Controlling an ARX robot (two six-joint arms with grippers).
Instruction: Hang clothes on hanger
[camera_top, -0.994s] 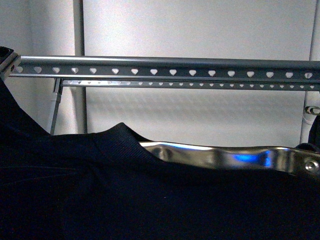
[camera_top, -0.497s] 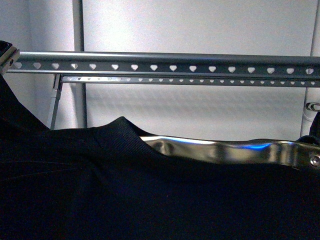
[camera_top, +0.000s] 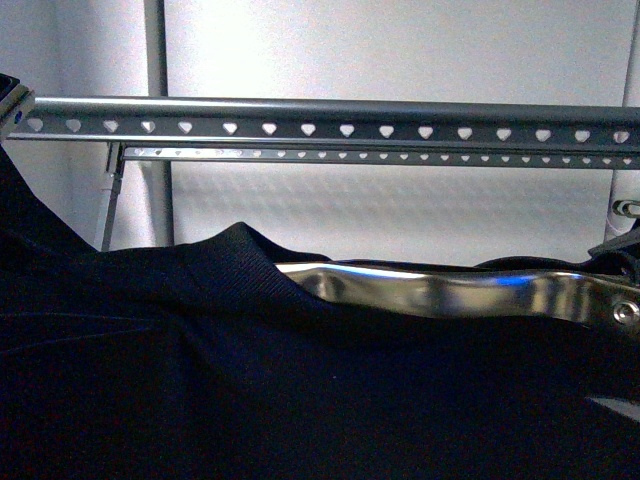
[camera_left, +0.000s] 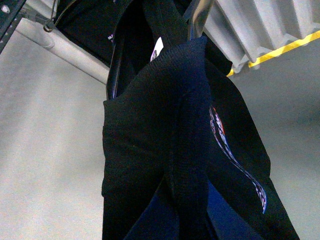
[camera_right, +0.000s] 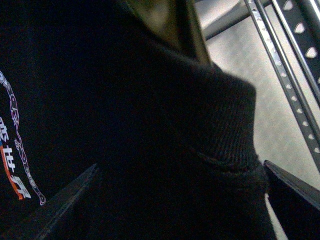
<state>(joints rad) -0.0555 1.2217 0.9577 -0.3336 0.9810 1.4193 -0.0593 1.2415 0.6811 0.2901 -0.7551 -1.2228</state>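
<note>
The clothes (camera_top: 250, 380), a black T-shirt on a shiny metal hanger arm (camera_top: 450, 292), fill the lower half of the front view, held up just below and in front of the hanger (camera_top: 330, 122), the grey rack rail with heart-shaped holes. My left gripper (camera_left: 182, 220) is shut on the shirt's ribbed collar (camera_left: 175, 100); the white, blue and red print (camera_left: 235, 160) shows beside it. My right gripper (camera_right: 180, 200) is shut on the clothes (camera_right: 150, 125) at the collar; its fingers (camera_right: 295, 195) flank the dark cloth. The rail (camera_right: 295, 65) runs close by. A finger of my left gripper shows at the left edge of the front view.
A second, thinner punched rail (camera_top: 380, 157) runs behind the main one. A grey upright post (camera_top: 158, 150) and a slanted leg (camera_top: 112, 205) stand at the left. A white wall lies behind. Another dark garment (camera_left: 90, 25) hangs further off in the left wrist view.
The rail has shifted slightly upward in the front view, and the shirt with its metal hanger arm has risen a little towards it.
</note>
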